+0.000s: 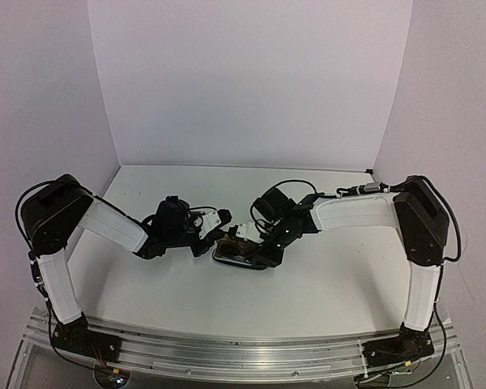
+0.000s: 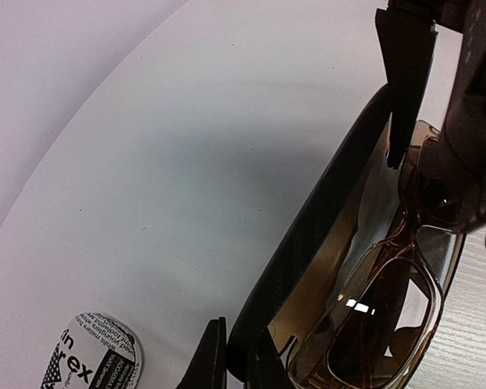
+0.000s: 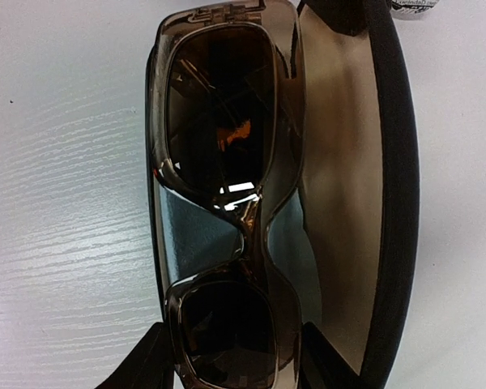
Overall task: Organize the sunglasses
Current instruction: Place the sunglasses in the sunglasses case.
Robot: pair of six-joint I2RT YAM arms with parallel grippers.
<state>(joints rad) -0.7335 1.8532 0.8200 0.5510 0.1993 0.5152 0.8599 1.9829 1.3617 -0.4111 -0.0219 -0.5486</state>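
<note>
At frame centre, right pincer (image 3: pixel 236 369) releases brown sunglasses (image 3: pixel 227 146) in black case (image 3: pixel 393 203); left pincer (image 2: pixel 235 361) pinches its rim; skewed release risks jamming.

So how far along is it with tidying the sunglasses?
The brown sunglasses already lie in the open black case. The right gripper is letting go of them; the left gripper pinches the lid. Left to do: closing the case. No other pair is in view.

Table (image 1: pixel 324 284): white, matt, with a faint grain showing close up. A black oval case (image 2: pixel 308 235) lies open on it, about mid-table, pale lining showing. Near the case but clear of it is a small rounded white item with black print (image 2: pixel 93 361), possibly a second case; only partly in frame.
</note>
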